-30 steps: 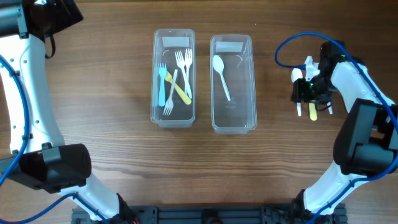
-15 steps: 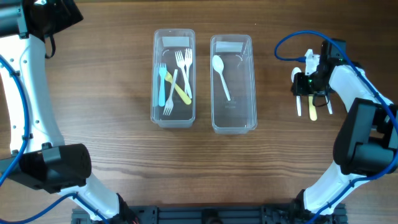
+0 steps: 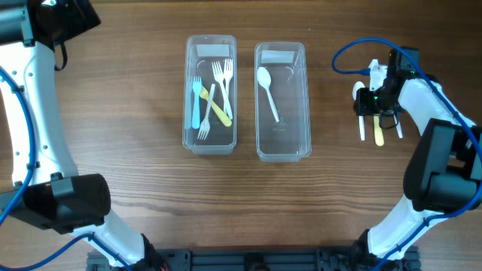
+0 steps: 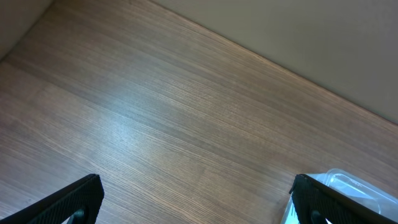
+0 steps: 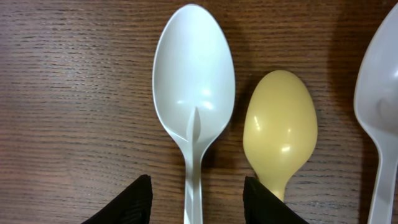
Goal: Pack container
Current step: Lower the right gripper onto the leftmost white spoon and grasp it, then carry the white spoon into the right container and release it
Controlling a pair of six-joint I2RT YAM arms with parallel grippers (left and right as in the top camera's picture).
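One white plastic spoon [image 3: 265, 81] in right-of-centre clear plastic tub [image 3: 283, 156]. Three loose spoons [image 3: 379, 135] wait on wooden desk [image 3: 135, 196], far right. Right hand [image 5: 197, 198] apart astride one; left hand [image 4: 196, 190] wide apart.

**A:** What lies mid-tabletop?

**B:** Two clear tubs side by side. The fork tub [image 3: 187, 90], nearer the left edge, holds white forks [image 3: 224, 75], a blue fork [image 3: 196, 105] and a yellow utensil [image 3: 218, 111]. The spoon tub [image 3: 257, 105] holds a single white spoon [image 3: 266, 86].

**A:** And by the right edge?

**B:** The right gripper [image 3: 374, 102] is over three loose pieces: a loose white spoon [image 3: 361, 129], a yellow spoon [image 3: 379, 136] and a second white spoon [image 3: 397, 130]. It grips none of them yet.
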